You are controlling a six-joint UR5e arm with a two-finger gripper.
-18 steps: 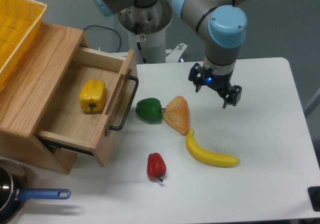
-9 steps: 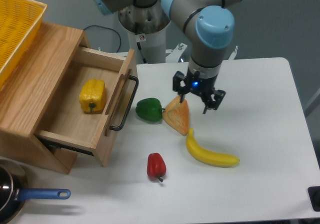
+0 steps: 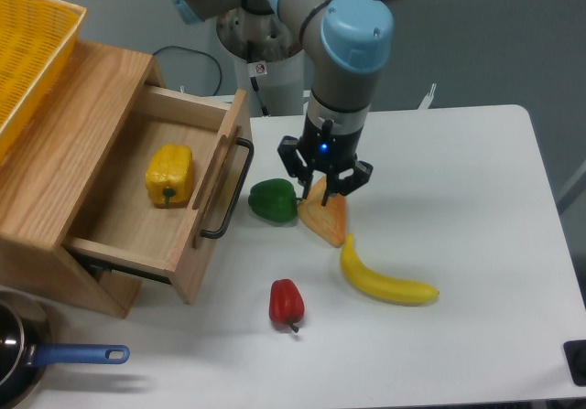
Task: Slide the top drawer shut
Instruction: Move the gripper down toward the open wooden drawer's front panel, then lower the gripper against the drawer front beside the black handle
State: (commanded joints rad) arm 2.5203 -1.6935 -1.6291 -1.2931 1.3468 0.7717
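Observation:
The top drawer [image 3: 215, 203] of the light-oak cabinet stands pulled out to the right, with its black bar handle [image 3: 233, 189] on the front panel. A yellow bell pepper [image 3: 169, 176] lies inside it. My gripper [image 3: 322, 186] hangs open and empty above the white table, to the right of the handle, over the green pepper [image 3: 273, 200] and the orange wedge-shaped food [image 3: 327, 215]. It does not touch the drawer.
A banana [image 3: 385, 281] and a red pepper [image 3: 286, 303] lie on the table [image 3: 476, 244] in front of the gripper. A yellow mesh basket [image 3: 27, 52] sits on the cabinet top. A pot with a blue handle [image 3: 64, 356] is at the bottom left.
The gripper has moved left across the table, from the right of the orange wedge to above the green pepper and the wedge, closer to the drawer handle. The drawer has not moved.

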